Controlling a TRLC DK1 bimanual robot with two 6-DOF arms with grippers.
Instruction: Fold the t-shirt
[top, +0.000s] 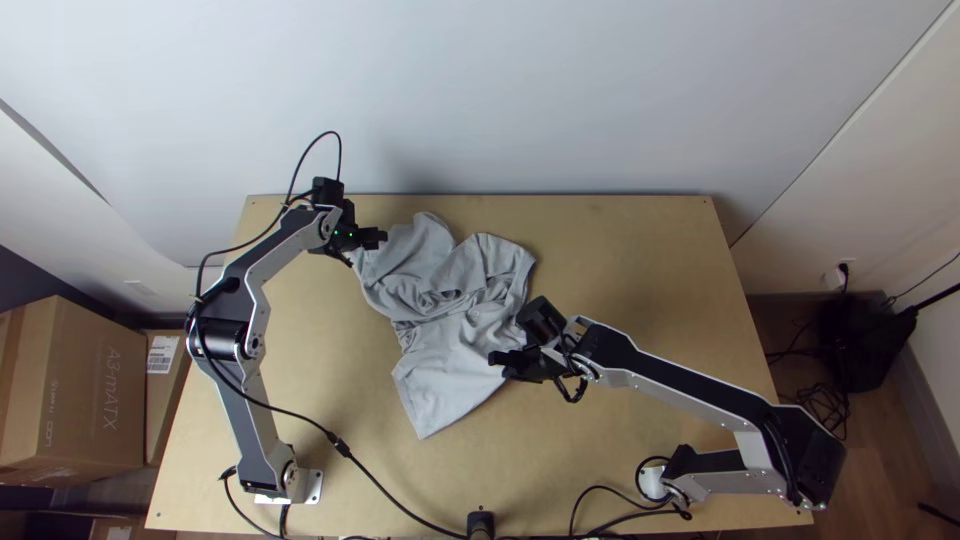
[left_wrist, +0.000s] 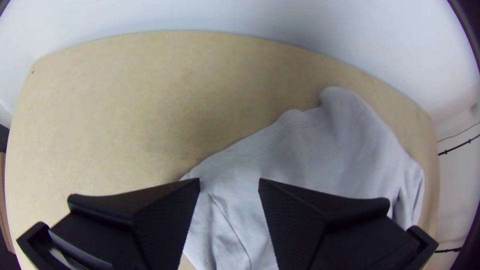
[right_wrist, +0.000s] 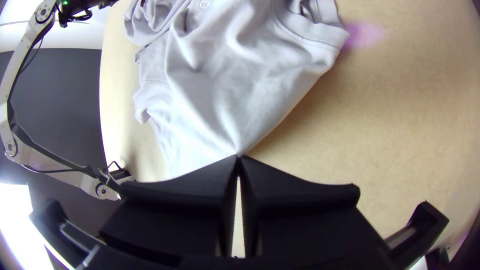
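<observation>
Top view: grey t-shirt, left of centre on the wooden tbl, far half bunched, near half flatter but creased; no neat fold anywhere. R gripper clenched on a small pinch of t-shirt edge, w/ cloth drawn to a peak there & creases fanning out. L gripper released, parted over the far-left edge; contact w/ cloth: can't tell.

Main risk, prob.: a slip at R gripper, b/c of so small a bite, esp. under a hard pull. Next: a miss or shallow grab at L gripper, from closing too high or too far off the edge. Also poss.: extra layers caught, given the folds heaped close by, w/ a twist as the result. Worse still, from a pull by R gripper alone: whole t-shirt dragged across the tbl, bunching deepened. Prob. best to spread flat first, then fold.

Counts: t-shirt, 1; tbl, 1; grippers, 2, i.e. 1 per arm; arms, 2 (L arm, R arm); cardboard boxes, 2 clear at lower left + poss. a 3rd by the bottom edge; cables, several, too tangled for an exact no.
</observation>
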